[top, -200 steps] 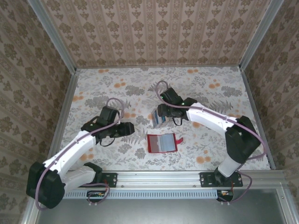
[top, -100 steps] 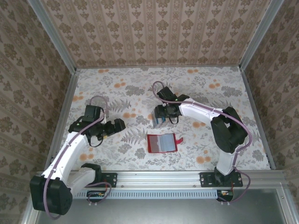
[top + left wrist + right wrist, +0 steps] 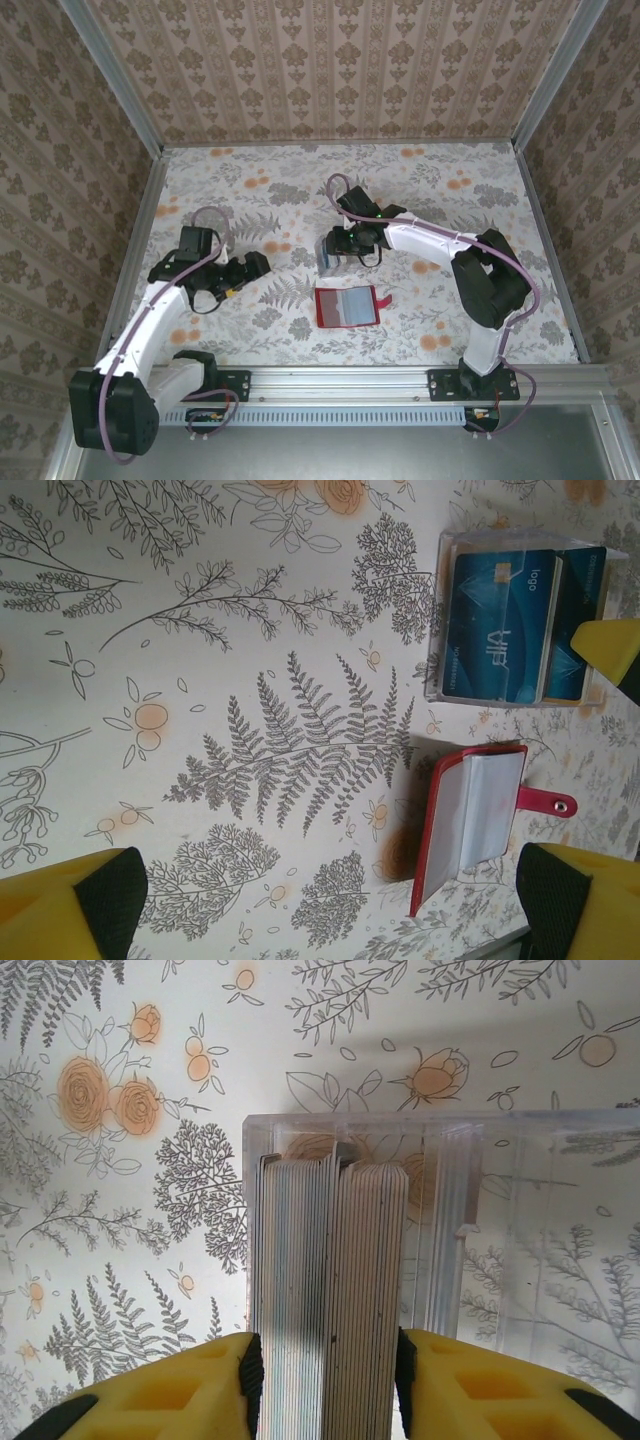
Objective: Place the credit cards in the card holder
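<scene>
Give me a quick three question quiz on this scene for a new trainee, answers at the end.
1. True or false: the card holder lies closed.
2. Which hand has its pads on both sides of the credit cards? A left, B right.
3. What colour is the card holder's outside?
Key: 1 false, it lies open; 2 B, the right hand; 3 red.

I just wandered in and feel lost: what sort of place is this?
Probably a robot test booth dressed like a home: a left arm and right arm bolted to a rail, wallpapered walls close around, and a floral table holding cards and a red wallet.
</scene>
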